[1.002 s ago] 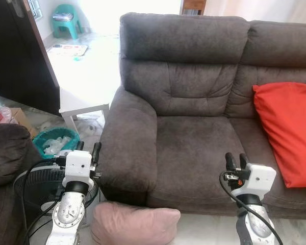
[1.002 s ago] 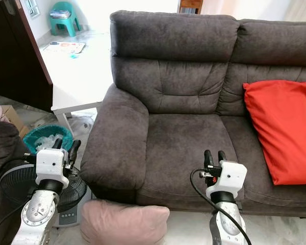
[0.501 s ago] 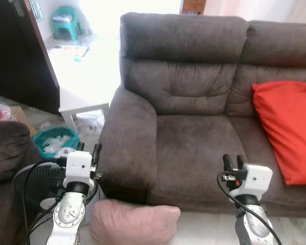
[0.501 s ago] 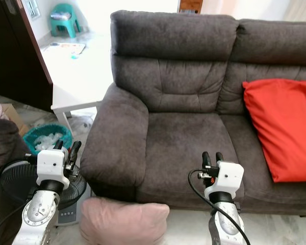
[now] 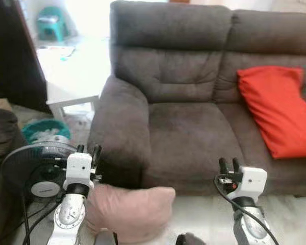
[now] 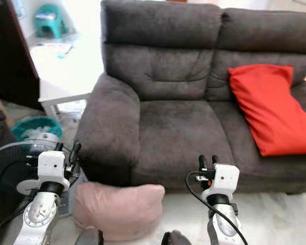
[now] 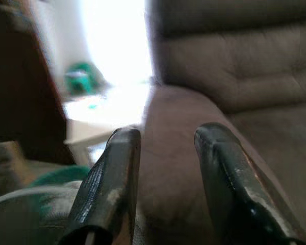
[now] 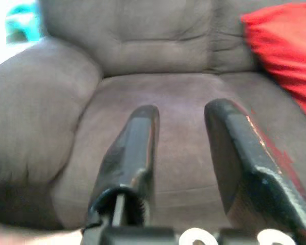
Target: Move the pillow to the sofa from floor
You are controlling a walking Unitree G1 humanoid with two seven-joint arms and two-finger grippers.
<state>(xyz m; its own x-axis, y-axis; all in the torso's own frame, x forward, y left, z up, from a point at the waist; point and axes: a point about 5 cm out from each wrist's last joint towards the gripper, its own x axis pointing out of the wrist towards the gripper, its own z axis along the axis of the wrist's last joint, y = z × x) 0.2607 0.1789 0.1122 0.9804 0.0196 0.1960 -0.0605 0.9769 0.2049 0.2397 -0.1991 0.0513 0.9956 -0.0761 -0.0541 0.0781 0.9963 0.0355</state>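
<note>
A pale pink pillow (image 5: 130, 209) lies on the floor against the front of the dark grey sofa (image 5: 188, 132), below its left armrest. My left gripper (image 5: 89, 150) is held up just left of the pillow, near the armrest, open and empty. My right gripper (image 5: 227, 164) is raised in front of the sofa's seat edge, right of the pillow, open with nothing between its fingers. In the left wrist view the fingers (image 7: 115, 178) point at the armrest (image 7: 178, 153). The right wrist view looks along the fingers (image 8: 135, 153) at the seat cushion (image 8: 163, 107).
A red pillow (image 5: 275, 112) leans on the sofa's right seat. A floor fan (image 5: 35, 171) stands at left beside a teal basket (image 5: 43, 131) and a white low table (image 5: 71, 76). Another dark armchair (image 5: 0, 132) is at far left.
The camera has tilted down and moved back a little, so more of the pink pillow and floor is in view. Both grippers stay raised and open.
</note>
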